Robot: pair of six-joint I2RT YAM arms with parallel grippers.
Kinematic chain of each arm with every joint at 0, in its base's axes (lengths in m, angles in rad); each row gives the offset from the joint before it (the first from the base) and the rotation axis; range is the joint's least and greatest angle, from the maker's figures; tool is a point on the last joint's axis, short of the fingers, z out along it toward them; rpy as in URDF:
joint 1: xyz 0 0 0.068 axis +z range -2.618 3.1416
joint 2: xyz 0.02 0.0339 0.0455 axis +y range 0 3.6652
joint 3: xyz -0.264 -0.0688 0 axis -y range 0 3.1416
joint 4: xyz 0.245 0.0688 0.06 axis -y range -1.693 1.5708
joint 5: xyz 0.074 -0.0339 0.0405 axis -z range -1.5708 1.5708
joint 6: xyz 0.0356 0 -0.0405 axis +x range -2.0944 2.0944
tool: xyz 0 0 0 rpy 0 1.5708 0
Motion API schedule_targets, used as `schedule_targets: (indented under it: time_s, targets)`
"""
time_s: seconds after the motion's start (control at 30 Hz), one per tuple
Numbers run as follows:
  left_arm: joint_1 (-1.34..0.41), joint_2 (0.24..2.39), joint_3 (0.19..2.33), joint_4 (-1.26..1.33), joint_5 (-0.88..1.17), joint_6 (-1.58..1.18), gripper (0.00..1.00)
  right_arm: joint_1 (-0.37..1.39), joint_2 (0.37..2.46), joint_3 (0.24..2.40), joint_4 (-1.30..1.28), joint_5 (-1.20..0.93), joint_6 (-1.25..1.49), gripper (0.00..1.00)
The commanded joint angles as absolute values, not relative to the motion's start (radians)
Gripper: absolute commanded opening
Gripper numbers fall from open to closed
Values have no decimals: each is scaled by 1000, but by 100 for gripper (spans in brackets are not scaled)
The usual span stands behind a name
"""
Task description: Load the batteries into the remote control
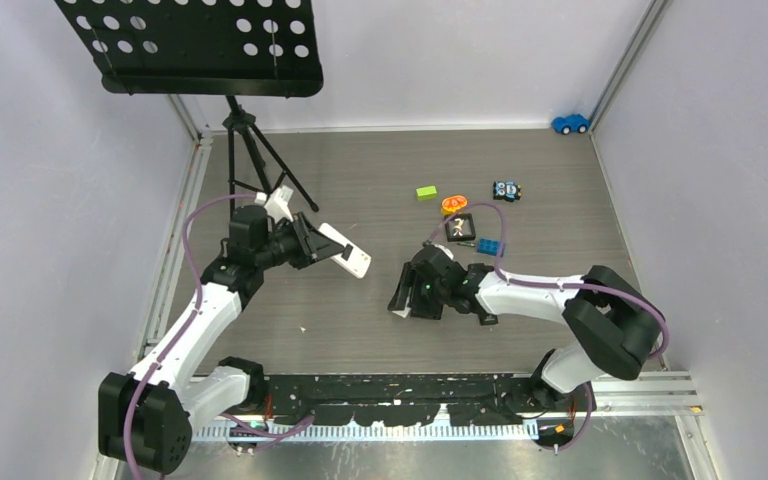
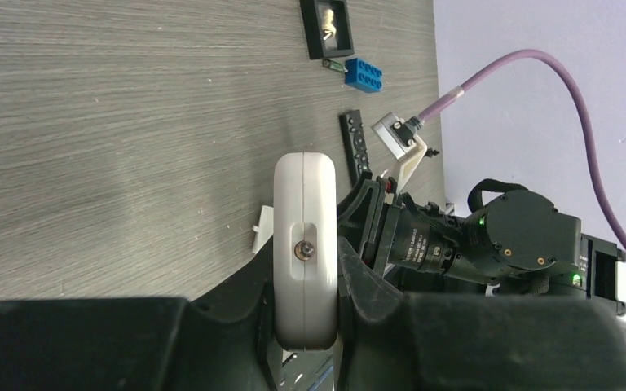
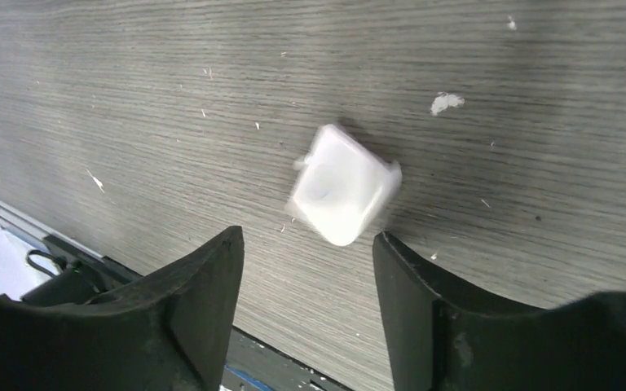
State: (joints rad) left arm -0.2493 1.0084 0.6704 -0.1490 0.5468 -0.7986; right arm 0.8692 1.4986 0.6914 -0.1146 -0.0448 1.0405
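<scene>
My left gripper [image 1: 310, 243] is shut on the white remote control [image 1: 345, 252] and holds it off the table, left of centre. In the left wrist view the remote [image 2: 303, 244] stands edge-on between the fingers [image 2: 306, 269], with a small metal contact in a recess on its edge. My right gripper [image 1: 407, 292] is open and low over the table. In the right wrist view its gap [image 3: 306, 244] is just short of a small white squarish plastic piece [image 3: 342, 194] lying flat; this piece also shows in the left wrist view [image 2: 262, 228]. I cannot make out any battery.
A black studded strip [image 2: 357, 147] lies beside the right wrist. Behind it are a blue brick [image 1: 488, 246], a black square frame [image 1: 460, 228], an orange oval [image 1: 454, 205], a green brick [image 1: 426, 192] and a small toy [image 1: 506, 190]. A tripod stand [image 1: 250, 150] is at back left.
</scene>
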Motion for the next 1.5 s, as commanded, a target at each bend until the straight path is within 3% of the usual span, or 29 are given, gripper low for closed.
schedule_targets:
  time_s: [0.0, 0.1, 0.23, 0.5, 0.7, 0.93, 1.03, 1.2, 1.4, 1.47]
  targets:
    - [-250, 1006, 692, -95, 630, -756, 0, 877, 1437, 752, -196, -8, 978, 69]
    - [-250, 1010, 692, -70, 662, -762, 0, 877, 1374, 767, -229, -5, 936, 79]
    - [-250, 1011, 690, -8, 717, -801, 0, 877, 1251, 747, -157, 14, 898, 81]
    - [-250, 990, 688, 193, 819, -991, 0, 881, 1099, 659, 358, -289, 1045, 81]
    - [-250, 966, 689, 294, 860, -1158, 0, 889, 1079, 611, 588, -184, 1139, 81]
    - [-250, 947, 694, 355, 890, -1247, 0, 889, 1055, 605, 647, -85, 1142, 80]
    - [-250, 949, 687, 402, 911, -1296, 0, 888, 1064, 604, 701, -82, 1139, 74]
    - [-250, 965, 670, 478, 940, -1350, 7, 888, 1102, 613, 780, -76, 1155, 49]
    - [-250, 986, 674, 548, 1002, -1382, 26, 888, 1111, 627, 788, -61, 1142, 19]
    - [-249, 996, 680, 564, 1039, -1383, 33, 885, 1108, 632, 779, -86, 1115, 14]
